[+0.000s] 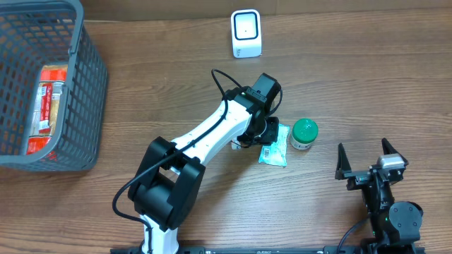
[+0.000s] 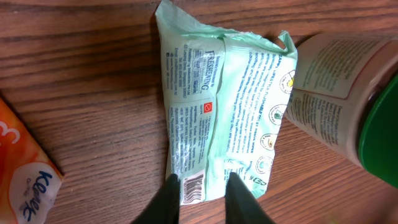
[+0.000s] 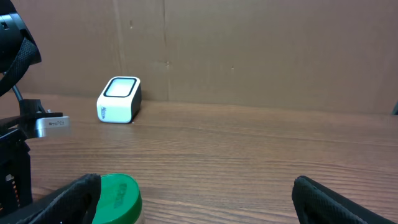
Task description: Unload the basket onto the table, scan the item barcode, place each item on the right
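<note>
The item, a pale green wipes packet (image 1: pixel 274 152) (image 2: pixel 224 106), lies flat on the wooden table. Its barcode (image 2: pixel 194 188) faces up at the packet's near edge. My left gripper (image 1: pixel 265 135) (image 2: pixel 202 177) hangs low over that edge, its two dark fingers a little apart with the barcode strip between them, not pinching it. The white scanner (image 1: pixel 246 33) (image 3: pixel 119 99) stands at the far edge of the table. My right gripper (image 1: pixel 363 152) (image 3: pixel 196 186) rests wide open at the near right, holding nothing.
A jar with a green lid (image 1: pixel 304 133) (image 2: pixel 348 106) (image 3: pixel 118 199) stands just right of the packet. An orange tissue pack (image 2: pixel 25 180) lies left of it. A grey wire basket (image 1: pixel 92 92) holding a red package (image 1: pixel 49 106) sits at far left.
</note>
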